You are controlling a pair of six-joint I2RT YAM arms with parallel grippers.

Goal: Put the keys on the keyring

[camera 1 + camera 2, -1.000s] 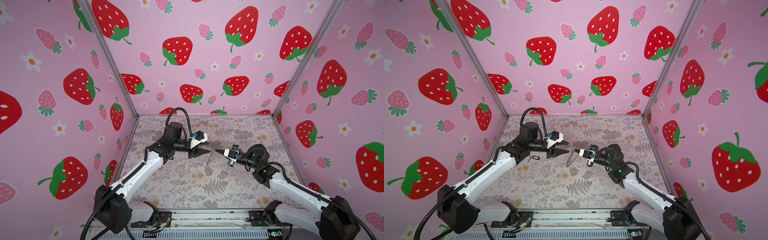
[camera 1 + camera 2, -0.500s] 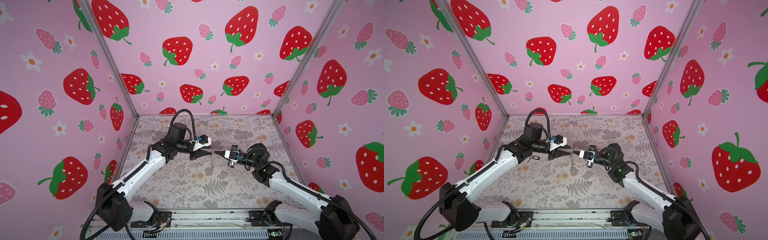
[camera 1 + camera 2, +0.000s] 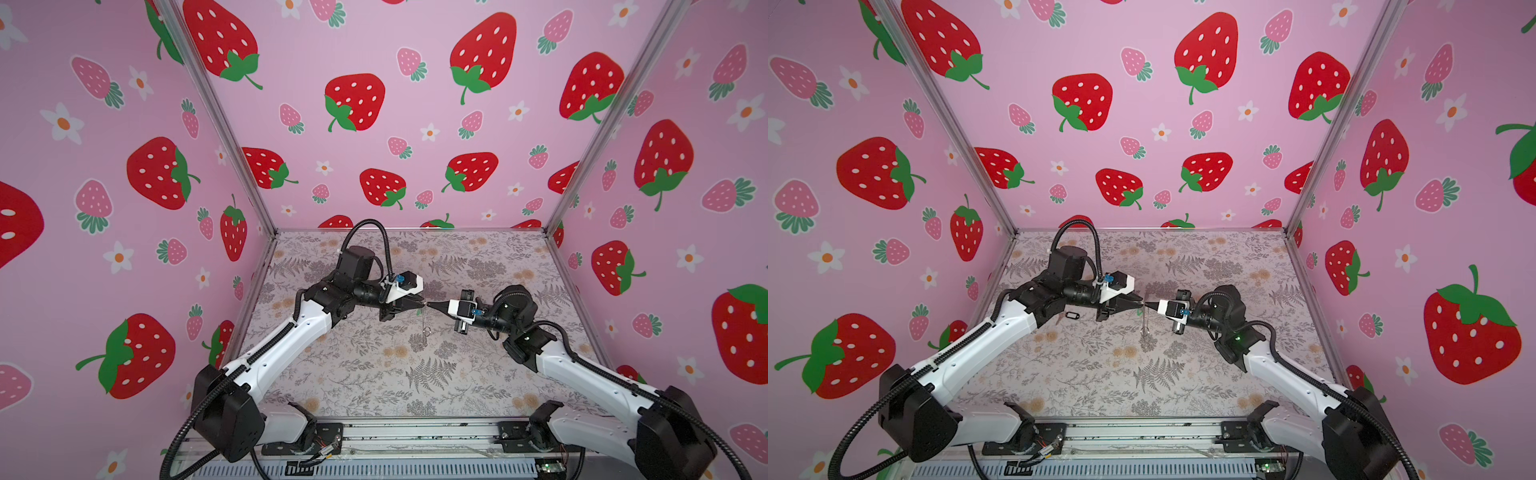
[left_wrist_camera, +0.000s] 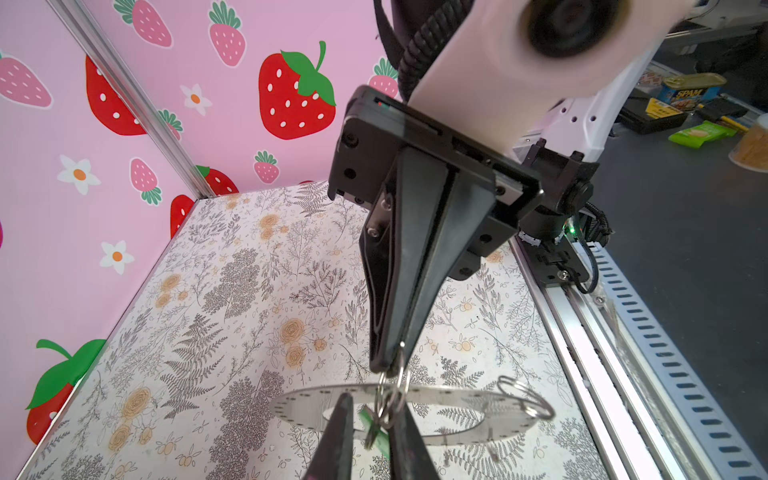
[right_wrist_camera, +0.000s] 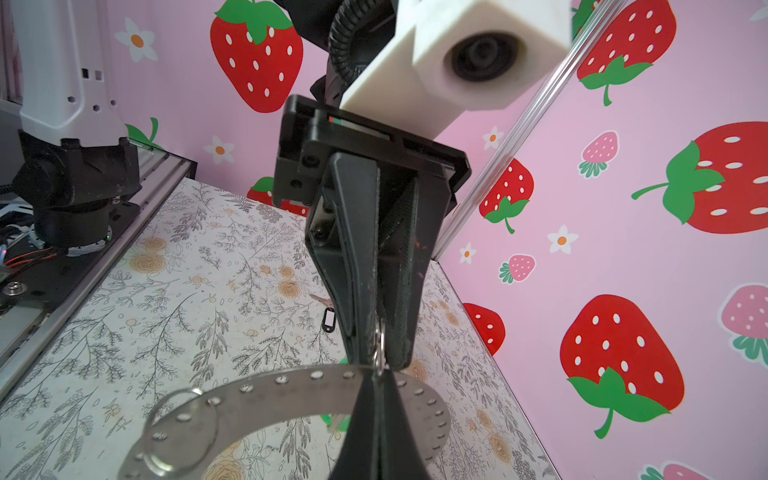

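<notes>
The left gripper (image 4: pixel 374 409) shows two dark fingers (image 4: pixel 338 432) narrowly parted, with the green key (image 4: pixel 371 426) between them; whether it is pinched is unclear. Just beyond the claw's tips the right gripper (image 4: pixel 388 361), jaws closed, pinches a small wire loop (image 4: pixel 390 401) on the flat grey keyring (image 4: pixel 307 401), which spreads across beyond the claw.

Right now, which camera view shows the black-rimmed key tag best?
The right wrist view: the black-rimmed tag is near, with rim and pale centre plain. In a top view it is only a tiny dark oblong. The left wrist view does not show it.
</notes>
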